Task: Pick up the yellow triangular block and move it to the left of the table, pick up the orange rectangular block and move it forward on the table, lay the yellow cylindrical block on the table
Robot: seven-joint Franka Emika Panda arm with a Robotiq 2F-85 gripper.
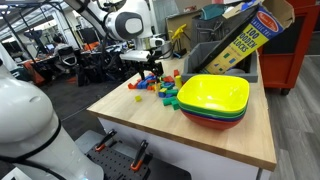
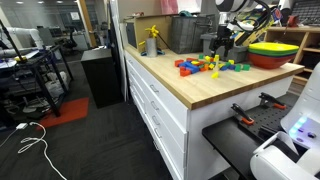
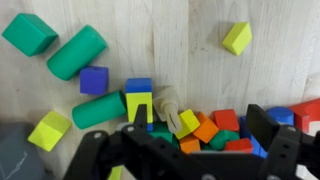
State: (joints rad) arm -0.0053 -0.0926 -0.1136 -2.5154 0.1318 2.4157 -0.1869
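The jaws are hovering spread wide, holding nothing, above the pile of coloured blocks [image 1: 160,88] lying on the pale wood surface [image 1: 190,140], near stacked plastic bowls [image 1: 215,100].

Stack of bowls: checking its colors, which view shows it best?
An exterior view: the stack of bowls sits near and whole, yellow over green and red. In an exterior view the stack is small and distant. Wrist view: absent.
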